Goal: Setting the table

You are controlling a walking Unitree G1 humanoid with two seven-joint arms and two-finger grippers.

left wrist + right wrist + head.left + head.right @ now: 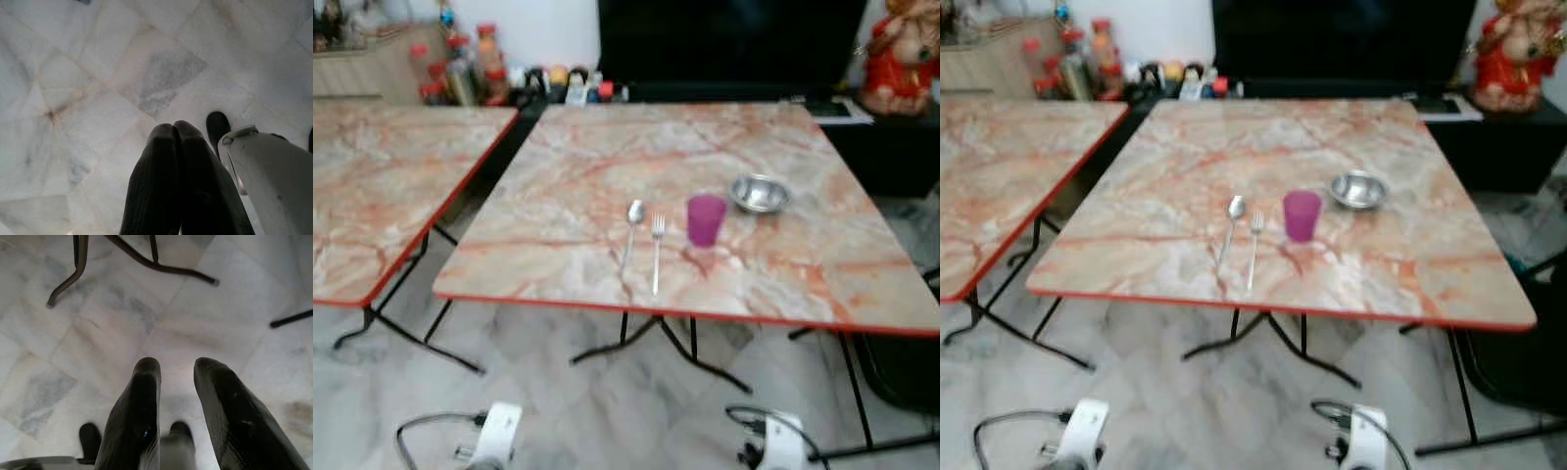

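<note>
On the marble-patterned table [568, 157] in front of me lie a spoon [631, 228] and a fork [657, 250] side by side near the front edge. A purple cup [706, 219] stands upright just right of the fork. Behind and to the right of it sits a small steel bowl [761, 193]. Both arms hang low over the floor. My left gripper [174, 131] is shut with nothing in it. My right gripper [177, 368] is open and holds nothing.
A second marble table [372, 186] stands to the left with a gap between the two. Bottles and jars [470, 69] line a counter at the back. A red figure [901, 54] stands at the back right. Black table legs [146, 259] cross the marble floor.
</note>
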